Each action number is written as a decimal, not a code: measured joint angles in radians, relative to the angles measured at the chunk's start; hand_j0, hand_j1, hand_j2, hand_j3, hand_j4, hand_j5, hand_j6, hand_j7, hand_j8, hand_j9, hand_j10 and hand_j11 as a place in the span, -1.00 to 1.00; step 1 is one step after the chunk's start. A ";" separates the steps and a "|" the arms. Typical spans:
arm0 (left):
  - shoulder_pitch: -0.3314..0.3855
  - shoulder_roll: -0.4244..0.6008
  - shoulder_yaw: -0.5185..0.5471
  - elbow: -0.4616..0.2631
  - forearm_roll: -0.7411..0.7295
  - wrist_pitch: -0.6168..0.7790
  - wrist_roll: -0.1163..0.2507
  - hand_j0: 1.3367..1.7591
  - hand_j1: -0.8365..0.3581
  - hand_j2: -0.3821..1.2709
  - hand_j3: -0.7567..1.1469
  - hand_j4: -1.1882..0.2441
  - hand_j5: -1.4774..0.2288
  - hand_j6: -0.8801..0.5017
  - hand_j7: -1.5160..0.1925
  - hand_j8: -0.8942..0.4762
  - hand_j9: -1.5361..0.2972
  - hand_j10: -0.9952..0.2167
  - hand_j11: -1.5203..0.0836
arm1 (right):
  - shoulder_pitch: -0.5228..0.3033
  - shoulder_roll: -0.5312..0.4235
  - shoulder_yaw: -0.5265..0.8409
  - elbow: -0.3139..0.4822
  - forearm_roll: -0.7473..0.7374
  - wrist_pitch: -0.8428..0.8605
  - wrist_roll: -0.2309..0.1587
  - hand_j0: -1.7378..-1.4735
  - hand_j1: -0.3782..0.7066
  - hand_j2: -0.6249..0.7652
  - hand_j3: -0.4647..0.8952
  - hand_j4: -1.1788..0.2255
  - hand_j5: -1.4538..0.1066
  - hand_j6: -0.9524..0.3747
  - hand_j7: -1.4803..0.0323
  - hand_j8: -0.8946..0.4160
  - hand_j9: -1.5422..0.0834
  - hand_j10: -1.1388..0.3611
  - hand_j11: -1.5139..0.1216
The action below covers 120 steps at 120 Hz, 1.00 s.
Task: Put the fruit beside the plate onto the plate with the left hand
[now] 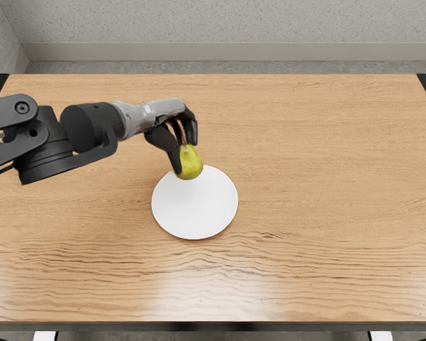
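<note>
Head view. I see a light-brown wood-grain table [326, 177] filling most of the frame, with a grey wall [220, 21] and a pale baseboard strip [220, 51] running along its 12 o'clock edge.

A flat, round white plate [199, 209] lies on the table a little toward 9 o'clock of the table's middle. The plate's face is bare apart from its rim between 11 and 12 o'clock, where a small yellow-green pear [190, 163] overlaps it. The pear stands roughly upright, narrow end up, with its broad lower end over the plate's edge. From this slanted angle I cannot tell whether the fruit rests on the plate or hangs just above it.

The dark grey left arm [71, 135] comes in from the 9 o'clock edge of the picture, its thick black shoulder and elbow housings lying over the table's 9 o'clock side and a lighter grey forearm section leading toward 3 o'clock.

The black five-finger left hand [172, 135] sits at the pear's 11 o'clock side. It is closed around the fruit: the fingers [189, 128] curl down over the pear's narrow top, and the thumb [175, 162] runs down its 9 o'clock flank. The pear's lower half and its 3 o'clock side show uncovered.
</note>
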 joint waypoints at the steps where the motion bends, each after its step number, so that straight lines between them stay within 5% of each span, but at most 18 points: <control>1: 0.000 -0.001 0.000 0.001 0.000 0.000 0.000 0.50 -0.41 0.63 -0.20 -0.46 -0.56 -0.58 -0.49 -0.63 -0.50 -0.70 -0.45 | 0.000 0.000 0.000 0.000 0.000 0.000 0.000 -0.40 -0.95 -0.10 -0.32 0.68 0.86 0.44 0.96 0.37 0.90 0.52 0.85; 120: 0.029 -0.088 0.012 0.072 0.002 0.000 0.001 0.46 -0.49 0.69 -0.20 -0.51 -0.59 -0.63 -0.55 -0.82 -0.56 -0.73 -0.51 | 0.003 0.000 0.000 0.001 -0.001 0.000 0.000 -0.40 -0.95 -0.10 -0.32 0.68 0.86 0.44 0.96 0.37 0.90 0.52 0.85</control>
